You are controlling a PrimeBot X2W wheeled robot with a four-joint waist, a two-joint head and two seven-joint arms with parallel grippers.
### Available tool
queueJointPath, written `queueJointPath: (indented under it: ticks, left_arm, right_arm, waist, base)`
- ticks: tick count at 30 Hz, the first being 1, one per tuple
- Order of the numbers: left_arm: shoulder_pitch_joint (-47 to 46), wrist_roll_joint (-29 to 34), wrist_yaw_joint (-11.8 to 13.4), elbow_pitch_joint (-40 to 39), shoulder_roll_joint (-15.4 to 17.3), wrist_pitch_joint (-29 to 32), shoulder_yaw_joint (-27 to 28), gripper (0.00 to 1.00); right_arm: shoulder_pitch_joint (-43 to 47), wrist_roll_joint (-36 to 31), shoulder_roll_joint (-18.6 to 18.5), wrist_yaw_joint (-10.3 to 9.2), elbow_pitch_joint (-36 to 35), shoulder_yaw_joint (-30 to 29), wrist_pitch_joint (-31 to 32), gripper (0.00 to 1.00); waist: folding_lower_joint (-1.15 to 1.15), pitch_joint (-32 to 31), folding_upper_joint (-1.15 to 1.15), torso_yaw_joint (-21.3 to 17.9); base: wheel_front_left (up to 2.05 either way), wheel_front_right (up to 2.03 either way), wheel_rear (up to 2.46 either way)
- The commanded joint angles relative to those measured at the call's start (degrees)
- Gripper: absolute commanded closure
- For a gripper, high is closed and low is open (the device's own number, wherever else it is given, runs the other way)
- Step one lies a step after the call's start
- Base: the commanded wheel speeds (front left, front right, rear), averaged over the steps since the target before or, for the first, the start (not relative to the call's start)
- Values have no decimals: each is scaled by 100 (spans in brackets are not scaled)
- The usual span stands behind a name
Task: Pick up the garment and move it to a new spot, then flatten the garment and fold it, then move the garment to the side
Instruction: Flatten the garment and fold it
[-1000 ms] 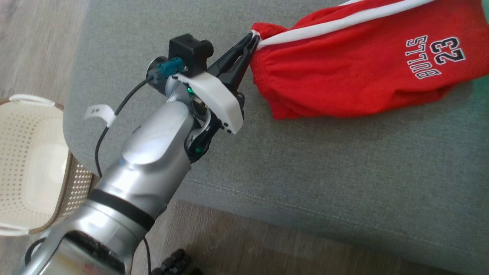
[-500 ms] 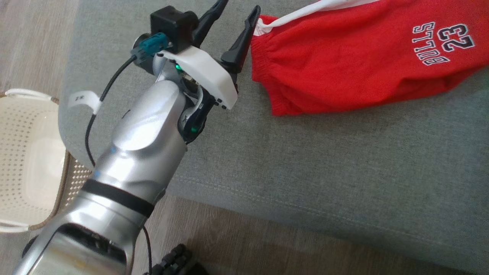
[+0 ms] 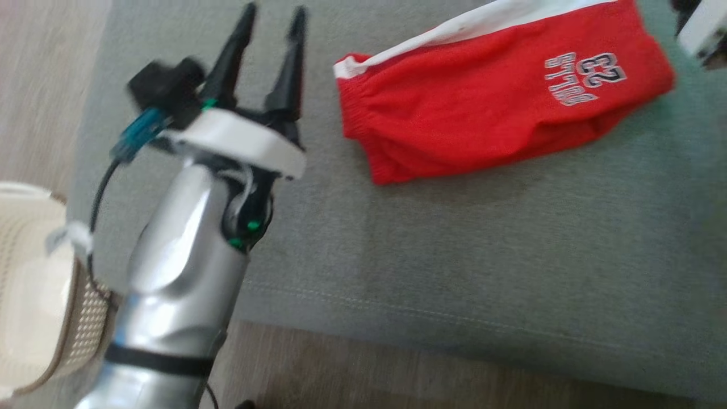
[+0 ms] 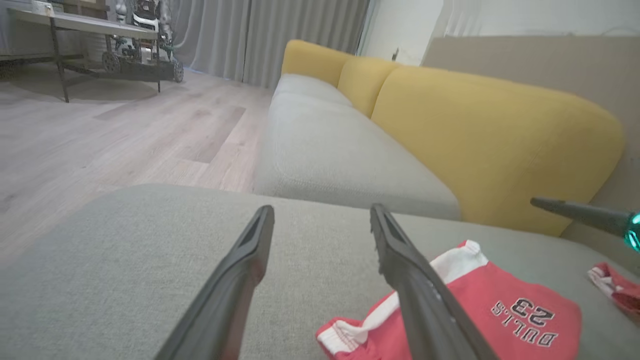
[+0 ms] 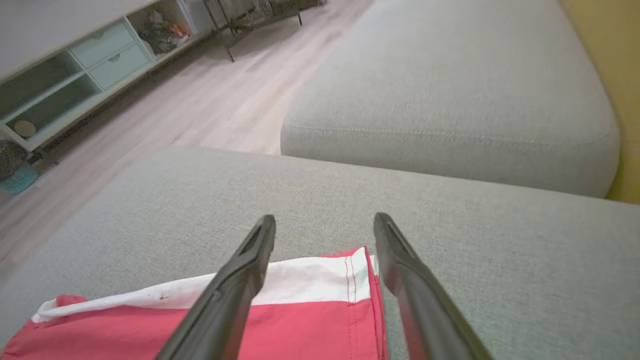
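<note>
L gripper (image 3: 274, 17) is wide open and empty. Red shorts (image 3: 483, 108) lie on grey cushion (image 3: 454, 255) just right of it, not touching. R gripper (image 5: 325, 222) is spread wide too, holding nothing, above shorts' white-striped edge. Pale basket (image 3: 34, 295) sits front-left of L gripper.

The left arm (image 3: 182, 255), a silver forearm ringed by a black band, is seen rising from the lower left of the head view, with its white wrist plate (image 3: 238, 139) tilted. The left gripper (image 3: 274, 17) is held with its two dark fingers (image 3: 287, 74) spread wide and pointing upward. The right gripper (image 5: 325, 220) is likewise held spread wide.
</note>
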Motion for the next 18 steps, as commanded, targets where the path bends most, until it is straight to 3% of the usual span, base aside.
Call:
queueJointPath:
  ticks: [1,9,16,18]
  left_arm:
    - [59,62,27,-325,139,-33,282,0]
    - [1141,-48,138,-1110,138,-33,696,0]
    - [1852,7,185,-1497,138,-33,874,0]
    - [2053,67,197,-1638,138,-33,936,0]
  right_arm:
    - [190,-115,-24,-2,-233,21,-252,0]
    - [1404,-917,148,-2,-562,-169,-1772,0]
    - [2337,-2225,643,-2,-964,-1172,-1951,0]
    - [2767,-2747,897,-2,-1335,-1725,-1953,0]
  waist:
    - [0,-197,0,-198]
    - [0,-760,0,-552]
    - [0,-1034,0,-794]
    - [0,-1071,0,-847]
  base:
    - [0,0,0]
    - [0,0,0]
    - [0,0,0]
    - [0,0,0]
